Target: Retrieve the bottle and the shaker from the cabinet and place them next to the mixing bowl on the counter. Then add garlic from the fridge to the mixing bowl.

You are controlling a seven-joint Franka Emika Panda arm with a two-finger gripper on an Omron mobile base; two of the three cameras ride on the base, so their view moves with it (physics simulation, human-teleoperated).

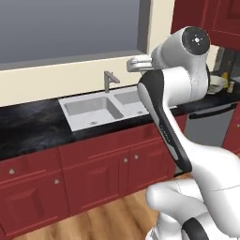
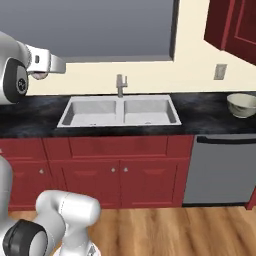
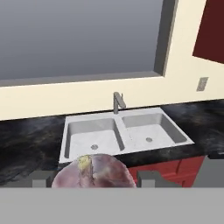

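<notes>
My gripper [image 3: 94, 180] is shut on the garlic [image 3: 93, 172], a pale pinkish bulb that sits between the fingertips [image 3: 150, 178] in the hand view. The hand [image 1: 137, 63] hangs high above the sink, level with the window sill, and the bulb peeks out under it [image 2: 39, 75]. The cream mixing bowl [image 2: 243, 104] stands on the black counter [image 2: 207, 111] far to the right. By the bowl [image 1: 216, 83] I make out an amber bottle [image 1: 225, 76] and a small shaker [image 1: 231, 85]. The red cabinet [image 2: 232, 26] hangs upper right. The fridge is out of view.
A double steel sink [image 2: 120, 111] with a faucet [image 2: 120, 85] lies below the hand, under a large window. A grey dishwasher front [image 2: 220, 167] sits under the counter near the bowl. Red drawer and door fronts [image 2: 100, 175] run along the floor side.
</notes>
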